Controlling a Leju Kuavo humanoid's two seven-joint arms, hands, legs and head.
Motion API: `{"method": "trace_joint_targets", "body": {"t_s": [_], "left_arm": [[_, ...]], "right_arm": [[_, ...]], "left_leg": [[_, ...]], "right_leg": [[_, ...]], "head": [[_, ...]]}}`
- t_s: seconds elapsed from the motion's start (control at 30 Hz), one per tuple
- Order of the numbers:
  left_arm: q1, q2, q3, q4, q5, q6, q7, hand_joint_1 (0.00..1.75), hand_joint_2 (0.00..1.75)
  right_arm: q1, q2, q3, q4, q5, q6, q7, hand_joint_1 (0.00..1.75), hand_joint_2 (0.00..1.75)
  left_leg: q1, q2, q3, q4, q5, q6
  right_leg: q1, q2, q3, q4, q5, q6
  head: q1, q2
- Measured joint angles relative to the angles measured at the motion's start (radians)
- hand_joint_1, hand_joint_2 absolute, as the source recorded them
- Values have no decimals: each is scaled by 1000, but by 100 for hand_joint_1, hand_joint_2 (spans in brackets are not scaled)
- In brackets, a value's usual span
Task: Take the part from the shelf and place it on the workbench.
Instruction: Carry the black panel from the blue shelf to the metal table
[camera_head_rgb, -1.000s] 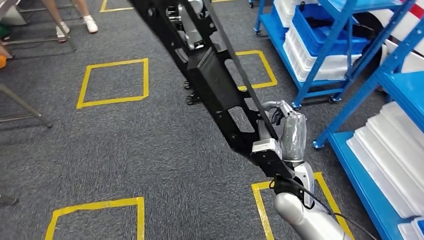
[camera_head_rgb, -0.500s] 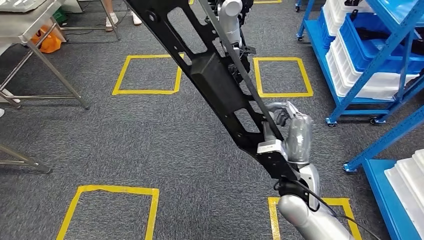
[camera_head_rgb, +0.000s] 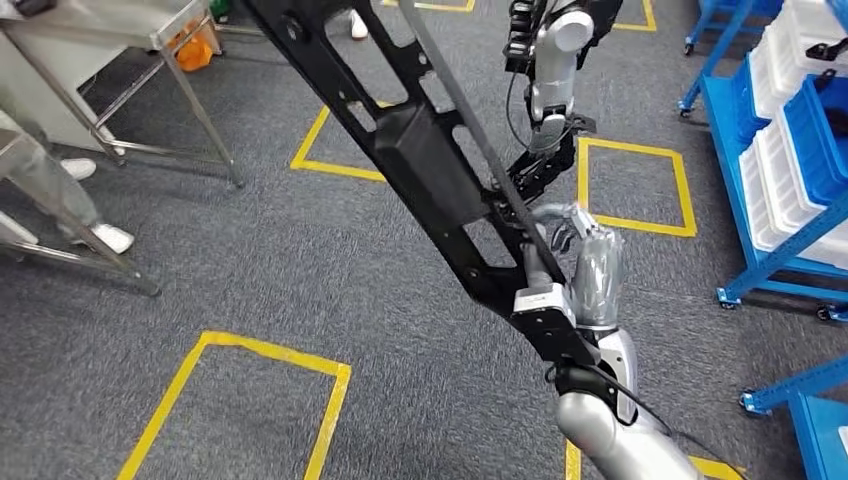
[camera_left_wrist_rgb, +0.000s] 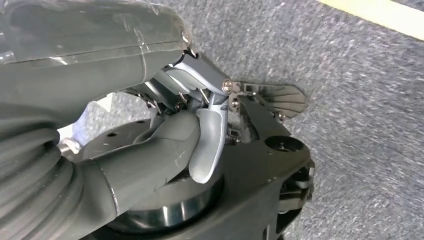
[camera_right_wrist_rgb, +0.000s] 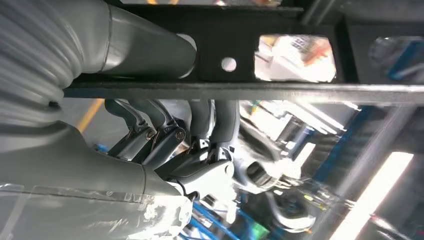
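The part (camera_head_rgb: 420, 150) is a long black metal frame with cut-outs, slanting from the upper left of the head view down to my right hand (camera_head_rgb: 585, 265). That hand grips its lower end, with the fingers (camera_head_rgb: 555, 225) wrapped over the edge. In the right wrist view the black frame (camera_right_wrist_rgb: 280, 50) crosses in front of the curled fingers (camera_right_wrist_rgb: 165, 140). My left hand (camera_left_wrist_rgb: 165, 140) hangs over grey carpet, thumb and fingers curled together with nothing in them. A metal workbench (camera_head_rgb: 150, 30) stands at the far upper left.
Blue shelving (camera_head_rgb: 790, 150) with white and blue bins lines the right side. Another robot's silver arm (camera_head_rgb: 550, 60) hangs just beyond the part. A person's legs (camera_head_rgb: 60, 190) stand at the left by a table leg. Yellow tape squares (camera_head_rgb: 250, 400) mark the carpet.
The whole picture has swung: the camera turned left, so the shelves slid off to the right and the metal tables came in at the left. My right hand keeps its grip on the part.
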Motion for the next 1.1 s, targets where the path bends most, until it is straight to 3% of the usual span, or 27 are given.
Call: {"method": "trace_joint_targets", "body": {"t_s": [0.03, 0.07, 0.1, 0.13, 0.2, 0.27, 0.33, 0.4, 0.47, 0.53, 0.6, 0.63, 0.67, 0.7, 0.77, 0.83, 0.9, 0.93, 1.0, 1.07, 1.1], "left_arm": [[-2, -1, 0, 0, -1, 0, 0, 175, 175], [-5, -1, 0, 0, -1, 0, 1, 175, 175], [-6, -2, 0, 0, -1, 0, 1, 175, 175], [-7, -3, 0, 0, -2, 0, 1, 175, 175], [-7, -4, 0, -1, -3, 0, 1, 175, 175], [-8, -4, 0, -1, -4, 0, 1, 175, 175], [-10, -4, 0, -1, -4, 0, 1, 175, 175], [-8, -4, 0, -1, -4, 0, 1, 175, 175], [-7, -3, 0, -1, -4, 0, 1, 175, 175], [-9, -2, 0, -1, -4, 2, 1, 175, 175], [-11, -1, 0, 0, -3, 2, 0, 175, 175], [-11, -1, 0, 0, -3, 2, -1, 175, 175], [-11, -1, 0, 0, -3, 2, -1, 175, 175], [-10, -1, 0, 0, -3, 2, -1, 175, 175], [-7, -1, 0, 1, -4, 3, 1, 175, 175], [-6, 0, 0, 2, -4, 4, 1, 175, 175], [-6, 0, 0, 2, -4, 3, 2, 175, 175], [-6, 0, 0, 1, -4, 3, 2, 175, 175], [-8, -1, 0, 1, -3, 2, 2, 175, 175], [-12, -2, 0, 0, -2, 2, 2, 175, 175], [-13, -3, 0, 0, -1, 2, 2, 175, 175]], "right_arm": [[0, 0, 0, 0, -1, 1, 0, 175, 175], [0, -1, 0, 0, -2, 1, 0, 175, 175], [1, -1, 1, 0, -3, 1, 1, 175, 175], [2, -1, 1, 0, -3, 2, 1, 175, 175], [1, -1, 2, 0, -3, 2, 0, 175, 175], [0, -1, 2, 0, -3, 2, 0, 175, 175], [1, -1, 3, 0, -3, 2, 0, 175, 175], [-1, -1, 4, 0, -3, 2, 0, 175, 175], [-4, -1, 5, 0, -3, 2, 0, 175, 175], [-5, -1, 5, 0, -3, 2, 0, 175, 175], [-5, -1, 6, 0, -3, 2, 0, 175, 175], [-5, -1, 6, 0, -3, 2, 0, 175, 175], [-5, -1, 6, 0, -3, 1, 0, 175, 175], [-6, -1, 6, 0, -3, 1, 0, 175, 175], [-7, -1, 6, 0, -3, 1, -1, 175, 175], [-8, -1, 5, -1, -4, 0, -1, 175, 175], [-11, 0, 6, -1, -5, 0, -1, 175, 175], [-14, 1, 6, -2, -5, 0, -1, 175, 175], [-18, 1, 6, -3, -4, 0, -5, 175, 175], [-15, 1, 5, -3, -5, 0, -11, 175, 175], [-13, 1, 5, -3, -7, 0, -13, 175, 175]], "left_leg": [[1, -11, 3, -3, 0, 3], [3, -23, 3, -2, 0, 4], [4, -36, 4, -1, -1, 4], [6, -51, 4, 1, -3, 3], [13, -82, 7, 11, -11, -5], [18, -112, 1, 30, -23, -19], [20, -135, -11, 43, -30, -31], [21, -149, -16, 46, -30, -40], [17, -102, -27, 79, -49, -49], [14, -34, -77, 185, -99, -58], [16, -14, -142, 302, -138, -61], [16, -12, -156, 322, -135, -60], [15, -10, -151, 304, -114, -56], [13, -5, -125, 249, -78, -51], [1, 34, -61, 113, -21, -35], [-12, 59, -34, 50, -9, -22], [-16, 40, -31, 40, -9, -14], [-14, 28, -25, 31, -7, -10], [-5, 6, -8, 11, -1, -2], [0, -17, -1, 5, 1, 5], [1, -30, -1, 5, 1, 8]], "right_leg": [[-1, 31, -33, 63, -27, 2], [-1, 46, -71, 127, -50, 4], [-3, 51, -101, 172, -57, 6], [-4, 53, -117, 183, -44, 9], [-10, 67, -94, 95, 35, 15], [-19, 114, -52, -17, 93, 21], [-21, 138, -40, -53, 98, 16], [-18, 113, -37, -57, 99, 2], [-18, 85, -28, -64, 98, -10], [-14, 55, -20, -68, 95, -18], [-10, 22, -16, -68, 89, -22], [-8, 6, -13, -68, 86, -23], [-6, -9, -9, -68, 82, -23], [-5, -23, -3, -69, 78, -23], [-1, -48, 9, -70, 68, -19], [1, -69, 17, -74, 61, -12], [1, -90, 27, -79, 56, -3], [-1, -86, 34, -78, 51, 2], [-4, -33, 23, -34, 24, 11], [-6, 33, -42, 85, -25, 15], [-6, 46, -81, 146, -43, 17]], "head": [[2, 0], [6, 0], [8, 0], [9, 0], [11, 0], [14, 0], [15, 0], [14, 0], [7, 0], [-2, 0], [-6, 0], [-6, 0], [-6, 0], [-6, 0], [-7, 0], [-7, 0], [-6, 0], [-6, 0], [-5, 0], [2, 0], [6, 0]]}}
